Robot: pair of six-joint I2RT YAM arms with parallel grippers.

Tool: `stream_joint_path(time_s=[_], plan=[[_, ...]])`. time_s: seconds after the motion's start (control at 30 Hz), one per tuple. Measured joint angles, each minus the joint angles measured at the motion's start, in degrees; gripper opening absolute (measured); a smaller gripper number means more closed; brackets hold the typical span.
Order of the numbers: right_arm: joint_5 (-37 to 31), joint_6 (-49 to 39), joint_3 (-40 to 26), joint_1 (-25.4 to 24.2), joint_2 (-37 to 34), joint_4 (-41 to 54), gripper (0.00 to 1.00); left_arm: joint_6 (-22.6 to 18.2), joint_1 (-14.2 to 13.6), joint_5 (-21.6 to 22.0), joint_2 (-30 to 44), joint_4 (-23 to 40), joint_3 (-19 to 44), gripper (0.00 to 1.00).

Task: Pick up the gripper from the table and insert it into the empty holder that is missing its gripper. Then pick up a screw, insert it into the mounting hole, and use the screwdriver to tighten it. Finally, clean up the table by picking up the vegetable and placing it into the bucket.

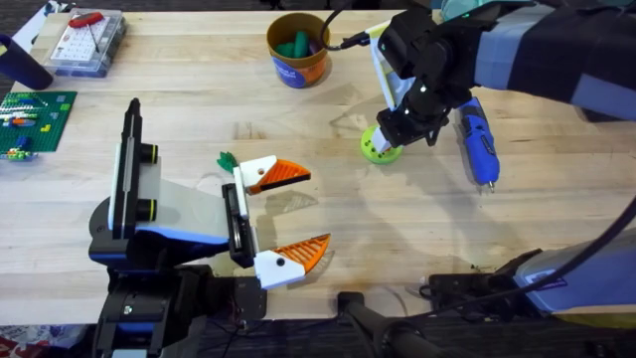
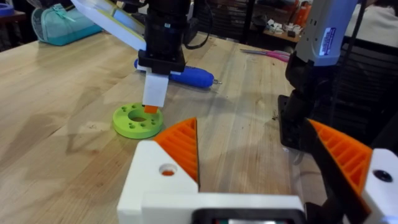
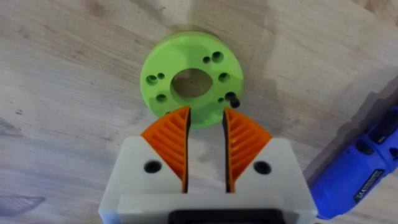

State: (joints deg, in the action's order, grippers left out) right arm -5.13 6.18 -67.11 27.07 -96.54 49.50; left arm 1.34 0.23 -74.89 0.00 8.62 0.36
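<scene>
From overhead, you are looking at the right pincer [image 1: 397, 132] hanging right over the small lime-green ring lying flat on the pale wooden counter [image 1: 199, 119]. The bucket [image 1: 297, 50], an orange-yellow pail with a blue band, is standing well apart from the ring, toward the far edge and to the left of it. The screwdriver [image 1: 478, 141] is lying just beside the ring on the right, its long blue body running toward you, tip nearest. The right arm is plainly the nearer one; the left pincer [image 1: 298, 214] is waiting near the middle of the counter with its fingers spread wide, holding nothing.

In the left wrist view, you are seeing the right pincer coming straight down at the ring [image 2: 137, 120], one white finger with its orange pad touching or nearly touching the top face near the hole. The screwdriver [image 2: 186, 76] is lying behind it.

In the right wrist view, the ribbed orange pads [image 3: 169, 140] are standing narrow, not yet closed on anything, straddling the near rim of the ring [image 3: 189, 78]. It is a smooth, hard-looking disc with a round centre hole and small holes around it, so you are probably pinching the rim wall next
</scene>
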Motion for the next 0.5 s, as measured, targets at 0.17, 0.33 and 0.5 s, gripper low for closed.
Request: stream_joint_path(time_s=[0.17, 0.33, 0.5], plan=[[0.0, 0.0, 0.0, 0.0, 0.0, 0.0, 0.306, 0.0, 0.0, -0.2, 0.0, 0.0, 0.0, 0.990], [0.1, 0.0, 0.0, -0.2, 1.9, -0.2, 0.306, 0.0, 0.0, -0.3, 0.0, 0.0, 0.0, 0.990], [0.1, 0.0, 0.0, -1.2, 6.9, 0.0, 0.306, 0.0, 0.0, -0.3, 0.0, 0.0, 0.0, 0.990]])
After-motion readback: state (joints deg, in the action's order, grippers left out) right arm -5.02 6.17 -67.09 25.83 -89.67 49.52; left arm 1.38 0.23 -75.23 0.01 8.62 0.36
